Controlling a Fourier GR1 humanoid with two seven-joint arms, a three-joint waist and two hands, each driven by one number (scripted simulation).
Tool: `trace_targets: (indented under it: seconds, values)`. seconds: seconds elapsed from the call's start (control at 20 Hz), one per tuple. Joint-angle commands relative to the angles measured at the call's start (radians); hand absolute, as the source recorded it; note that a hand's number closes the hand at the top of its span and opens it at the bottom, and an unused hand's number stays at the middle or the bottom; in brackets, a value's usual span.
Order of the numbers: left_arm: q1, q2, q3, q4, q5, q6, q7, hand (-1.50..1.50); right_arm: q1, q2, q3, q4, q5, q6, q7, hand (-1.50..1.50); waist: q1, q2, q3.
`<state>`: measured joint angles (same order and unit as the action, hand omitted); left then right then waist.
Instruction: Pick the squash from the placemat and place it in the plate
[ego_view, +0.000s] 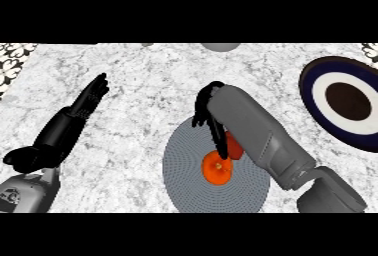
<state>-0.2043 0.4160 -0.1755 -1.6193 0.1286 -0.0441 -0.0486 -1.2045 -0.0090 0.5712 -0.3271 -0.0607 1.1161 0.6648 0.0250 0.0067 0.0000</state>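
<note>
Head view: the squash (218, 167), orange with a redder part toward the upper right, is seen lying on the round grey placemat (188, 187), a little above its centre. Its long axis is judged to run from the lower left to the upper right of the placemat, though the upper end is hidden under the grey forearm.

The right hand (210, 107) is found at the placemat's upper rim, fingers pointed down toward the squash; one fingertip appears to touch or overlap its top. The fingers look fairly straight and are not closed round the squash.

The left hand (92, 95) is held open, fingers up, well to the left of the placemat.

The plate (319, 107), dark-rimmed with a white ring, sits up and to the right of the placemat, so the right hand is judged the nearer for both grasp and carry.
</note>
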Motion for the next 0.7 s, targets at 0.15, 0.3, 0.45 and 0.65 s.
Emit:
trace_targets:
  seconds: [0.15,0.3,0.45,0.65]
  values:
    - [0.005,-0.003,0.034,0.022,-0.004,-0.04,-0.002,0.0,0.088,0.009,0.031,-0.063,0.005,0.089,0.063,-1.5,-0.018,-0.008,0.0]
    - [0.051,-0.027,0.021,-0.029,-0.025,-0.014,-0.004,0.0,0.12,-0.009,0.031,-0.078,0.01,0.117,0.056,-1.5,-0.021,-0.01,0.0]
    - [0.031,-0.041,0.017,-0.011,-0.038,-0.018,-0.021,0.0,0.159,0.008,0.088,-0.083,0.001,0.078,0.032,-1.5,0.006,-0.001,0.0]
    - [-0.035,-0.038,0.045,0.03,-0.024,-0.033,0.03,0.0,0.211,0.008,0.129,-0.153,-0.03,0.082,0.075,-1.5,-0.007,-0.004,0.0]
